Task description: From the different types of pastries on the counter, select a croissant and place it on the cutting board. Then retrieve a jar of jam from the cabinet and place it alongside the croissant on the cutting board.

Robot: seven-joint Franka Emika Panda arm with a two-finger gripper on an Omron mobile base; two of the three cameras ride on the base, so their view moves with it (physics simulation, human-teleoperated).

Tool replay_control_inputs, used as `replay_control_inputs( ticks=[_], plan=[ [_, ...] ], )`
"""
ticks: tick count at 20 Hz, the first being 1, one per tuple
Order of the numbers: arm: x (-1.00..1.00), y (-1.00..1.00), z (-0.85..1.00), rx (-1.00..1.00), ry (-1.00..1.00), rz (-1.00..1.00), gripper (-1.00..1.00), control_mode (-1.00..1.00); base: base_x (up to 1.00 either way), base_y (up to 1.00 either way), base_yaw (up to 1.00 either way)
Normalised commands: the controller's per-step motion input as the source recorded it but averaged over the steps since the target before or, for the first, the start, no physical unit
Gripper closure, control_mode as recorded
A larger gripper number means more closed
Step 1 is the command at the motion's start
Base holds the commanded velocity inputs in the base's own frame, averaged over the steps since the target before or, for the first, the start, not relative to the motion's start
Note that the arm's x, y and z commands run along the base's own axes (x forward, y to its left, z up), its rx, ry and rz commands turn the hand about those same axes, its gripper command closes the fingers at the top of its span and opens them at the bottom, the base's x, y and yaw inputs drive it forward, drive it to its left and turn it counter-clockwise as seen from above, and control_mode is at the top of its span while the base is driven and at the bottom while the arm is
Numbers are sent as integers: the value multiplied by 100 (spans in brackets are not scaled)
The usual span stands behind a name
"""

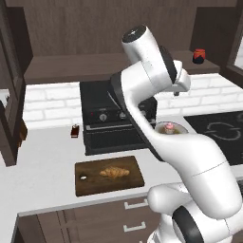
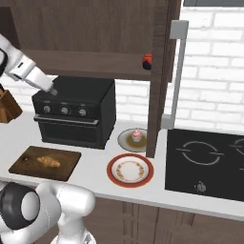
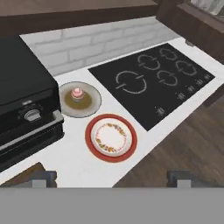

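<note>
End effector wide open, empty, high above the bench. We see croissant on cutting board well below it; jam jar on cabinet shelf.

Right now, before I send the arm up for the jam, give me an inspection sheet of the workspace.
Surface: pale counter, flat.
Job's things: croissant lies on the cutting board; jar of jam stands on the cabinet shelf.
Clutter: cupcake on its plate; red-rimmed plate bare; black oven; small dark bottle; cooktop.
Grippers: gripper raised over the counter, fingers open, holding nothing.
Cables: nothing seen.
Surroundings: white brick wall.
</note>
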Motion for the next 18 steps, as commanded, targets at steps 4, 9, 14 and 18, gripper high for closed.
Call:
replay_control_inputs(
  ticks=[4,9,14,18],
  plan=[
    [-2,-56,7,7,-20,-12,-100,-100,0,0,0],
    [0,-21,44,-7,-41,-7,-100,-100,0,0,0],
    [0,-26,69,-18,-39,-5,-100,-100,0,0,0],
    [30,-54,42,-13,-11,-7,-100,-100,0,0,0]
  ],
)
